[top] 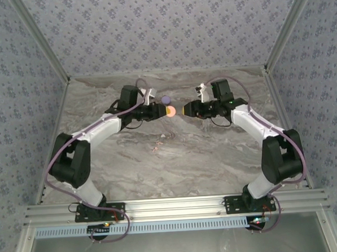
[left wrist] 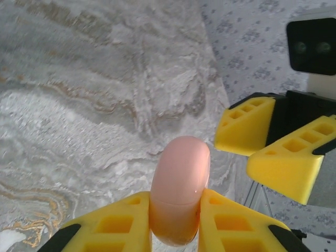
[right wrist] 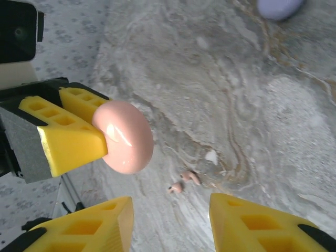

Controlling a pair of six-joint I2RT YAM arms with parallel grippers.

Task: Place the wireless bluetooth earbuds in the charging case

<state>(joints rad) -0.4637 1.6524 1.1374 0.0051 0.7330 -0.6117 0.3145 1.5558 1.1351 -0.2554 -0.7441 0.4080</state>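
The left claw (left wrist: 176, 212) grips the pink case (left wrist: 181, 173) above the worktop (right wrist: 247, 105), the right claw (right wrist: 169, 205) stands open just opposite it, and the pink earbuds (right wrist: 185, 180) lie below both, so I judge the case must be opened next, with a careful pull on its lid.

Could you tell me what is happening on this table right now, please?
The left gripper is shut on the salmon-pink round charging case, holding it nearly flat above the grey marble table. The right gripper hangs open beside it, empty. Two small pale pink earbuds lie on the table, not yet in the case. A lavender round case sits farther back.
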